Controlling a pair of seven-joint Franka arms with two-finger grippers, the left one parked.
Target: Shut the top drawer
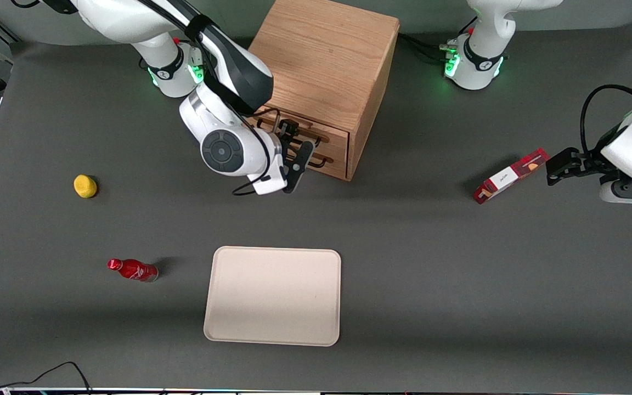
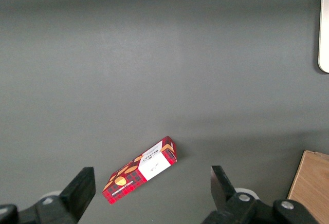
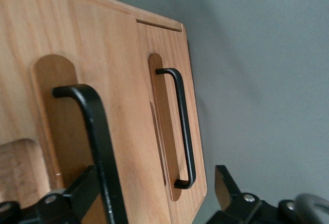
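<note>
Oak top drawer looks nearly flush, so the open end effector sits against its front, apparently pushing rather than gripping the handle.

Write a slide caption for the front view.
Right arm's hand at the top drawer front of the wooden cabinet, tray nearer the camera.

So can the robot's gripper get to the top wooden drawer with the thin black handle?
Probably yes. The gripper sits right in front of the light oak top drawer, its open fingers by the black wire handle, with nothing between them.
</note>
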